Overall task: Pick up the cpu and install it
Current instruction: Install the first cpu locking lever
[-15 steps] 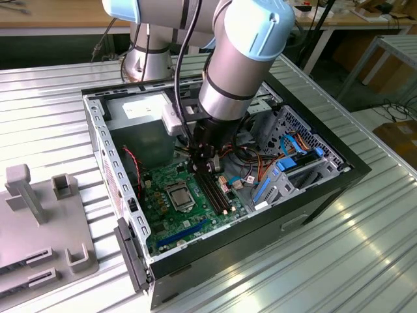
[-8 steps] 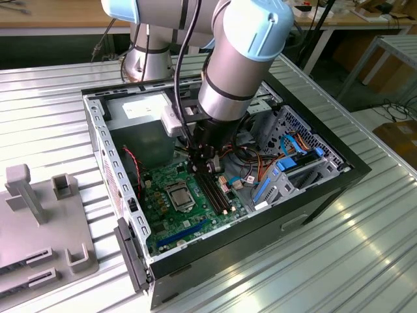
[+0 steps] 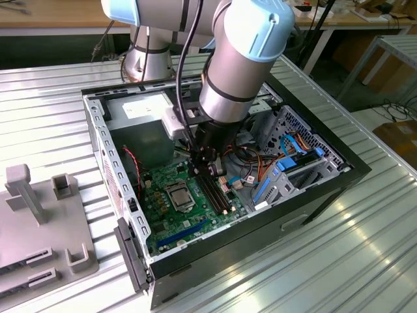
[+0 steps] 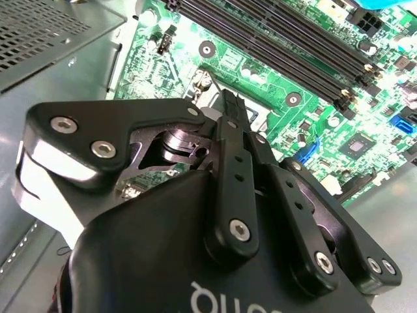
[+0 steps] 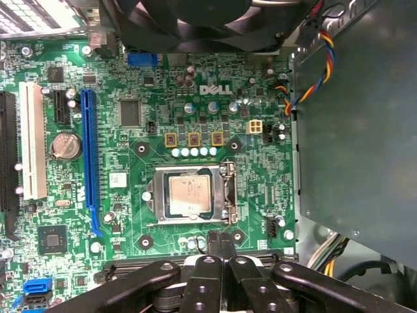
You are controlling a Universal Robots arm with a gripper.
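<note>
CPU already sits in its socket
The cpu (image 5: pixel 190 194) lies inside the socket frame (image 5: pixel 154 193) on the motherboard (image 5: pixel 156 117); the tool (image 5: pixel 220 242) hovers beside it, fingers pressed together, holding nothing.

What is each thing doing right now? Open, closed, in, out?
Small square silver-topped cpu: lying in the metal-framed socket on the green motherboard.
Black gripper: shut, holding nothing, beside the socket.
Black computer case: lying on its side, open.
Round silver coin battery: seated in its holder.
</note>
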